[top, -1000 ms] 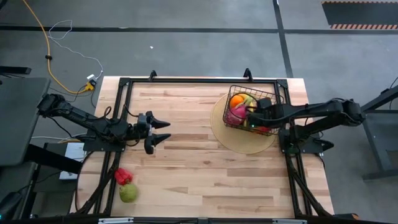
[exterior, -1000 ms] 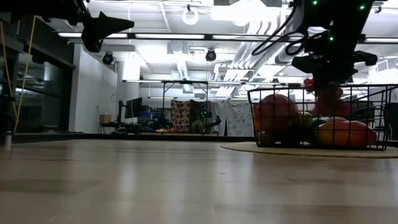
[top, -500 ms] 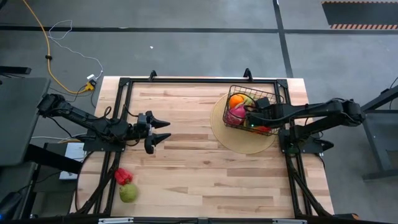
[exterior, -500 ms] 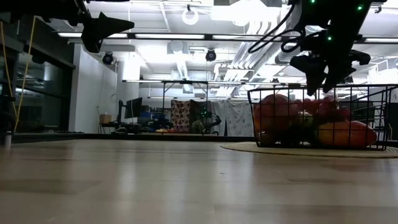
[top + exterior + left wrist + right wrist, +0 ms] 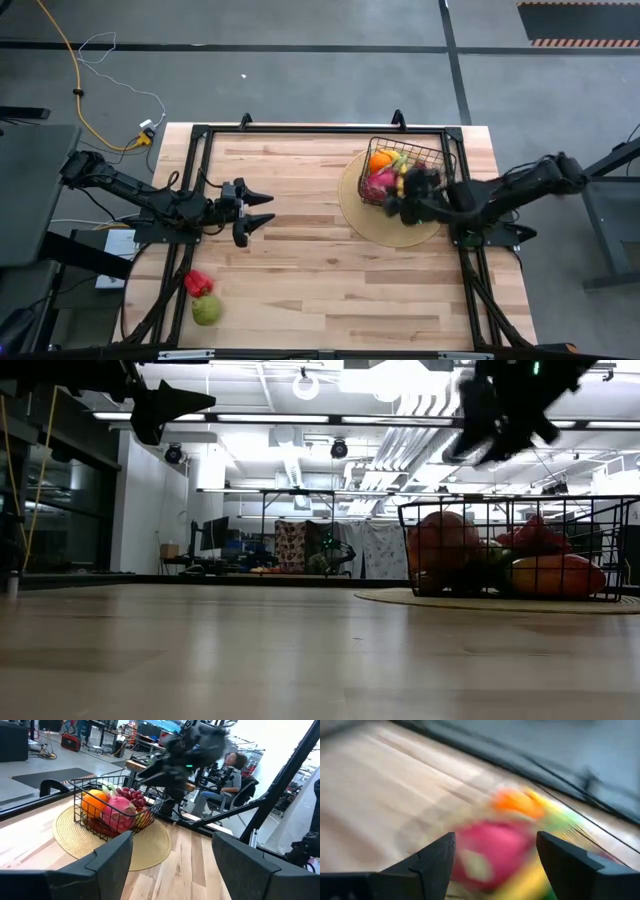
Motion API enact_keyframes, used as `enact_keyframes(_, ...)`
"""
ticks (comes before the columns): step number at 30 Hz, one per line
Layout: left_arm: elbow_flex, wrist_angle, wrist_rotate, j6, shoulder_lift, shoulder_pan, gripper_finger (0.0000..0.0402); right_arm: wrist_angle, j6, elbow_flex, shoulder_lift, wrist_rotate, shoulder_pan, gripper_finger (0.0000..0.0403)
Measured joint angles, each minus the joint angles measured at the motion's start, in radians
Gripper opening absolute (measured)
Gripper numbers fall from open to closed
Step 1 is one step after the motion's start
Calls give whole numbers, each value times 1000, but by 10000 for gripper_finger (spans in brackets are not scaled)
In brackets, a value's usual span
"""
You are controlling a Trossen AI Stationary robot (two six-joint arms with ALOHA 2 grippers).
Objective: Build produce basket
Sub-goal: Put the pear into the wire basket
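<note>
The black wire basket (image 5: 408, 168) stands on a round tan disc (image 5: 395, 232) at the table's far right. It holds an orange (image 5: 381, 160), a pink dragon fruit (image 5: 379, 183), dark red grapes (image 5: 535, 535) and other produce. A red pepper (image 5: 198, 283) and a green pear (image 5: 206, 310) lie on the table at the near left. My left gripper (image 5: 270, 210) hangs open and empty above the table's left half. My right gripper (image 5: 402, 203), blurred, is open and empty above the basket's near side; its wrist view (image 5: 496, 837) looks down on the dragon fruit (image 5: 490, 852).
Bare wood lies between the two arms and along the near edge. A black frame (image 5: 320, 129) runs along the table's far edge and down both sides. A person sits in the room beyond the table in the left wrist view (image 5: 232, 762).
My right gripper held the dark red grapes just above the basket, let them go into it, then rose and moved toward the table's middle. The grapes now lie in the basket on the other produce. My left arm has kept still.
</note>
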Motion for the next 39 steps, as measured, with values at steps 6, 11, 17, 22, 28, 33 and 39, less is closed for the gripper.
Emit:
enact_keyframes(6, 0, 5, -6, -1, 0, 0, 261, 470, -348, 0, 43, 95, 244, 268)
enact_keyframes(11, 0, 5, 0, -3, 0, 0, 261, 693, -552, 0, 106, 81, 342, 268)
enact_keyframes(17, 0, 6, -8, 0, 0, 0, 261, 765, -590, 0, 220, 94, 363, 268)
enact_keyframes(22, 0, 5, -11, 0, 0, 0, 261, 846, -616, 0, 340, 124, 363, 268)
enact_keyframes(28, 0, 6, -10, 0, 0, 0, 261, 961, -677, 0, 420, 132, 357, 268)
enact_keyframes(33, 0, 6, -10, 41, 0, 0, 261, 1075, -700, -59, 444, 51, 313, 268)
enact_keyframes(39, 0, 15, -10, 74, 0, -1, 261, 1652, -743, -316, 448, -184, 200, 268)
